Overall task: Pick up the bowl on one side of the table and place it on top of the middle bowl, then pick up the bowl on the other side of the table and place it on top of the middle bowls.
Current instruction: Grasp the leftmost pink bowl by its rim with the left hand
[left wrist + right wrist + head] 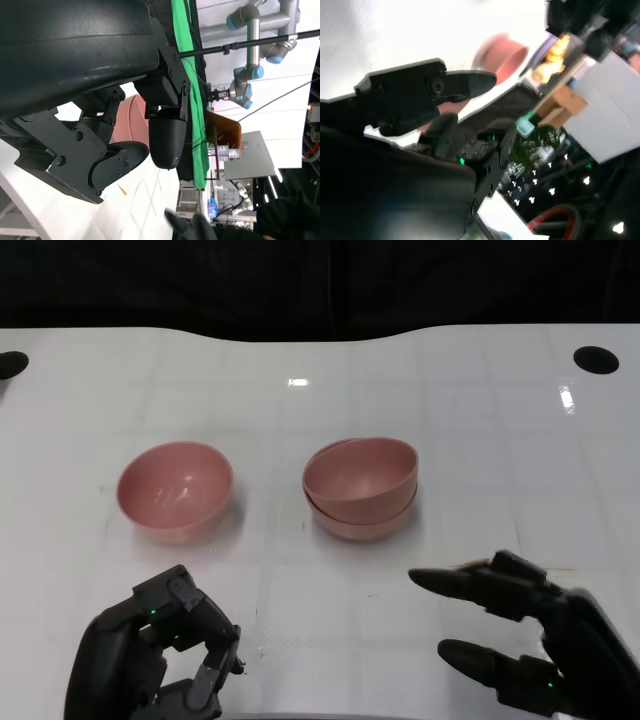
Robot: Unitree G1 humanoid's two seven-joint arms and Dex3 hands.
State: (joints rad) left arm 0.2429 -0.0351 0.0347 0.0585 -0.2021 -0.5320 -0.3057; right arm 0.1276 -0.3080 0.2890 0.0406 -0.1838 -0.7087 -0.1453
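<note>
Two pink bowls sit nested as a stack (360,487) at the middle of the white table (480,430), the upper one slightly tilted. A single pink bowl (175,490) stands upright to its left. My left hand (160,655) hangs near the front edge, short of that bowl, its fingers curled in and holding nothing. My right hand (520,640) is at the front right, fingers stretched apart toward the stack, empty and clear of it. The left wrist view shows a pink bowl (131,120) behind the fingers (165,135). In the blurred right wrist view a bowl (502,57) lies beyond the fingers (470,82).
Two round black holes mark the table's far corners, one on the right (596,359) and one on the left (10,364). Beyond the far edge all is dark. Bare table lies between my hands and the bowls.
</note>
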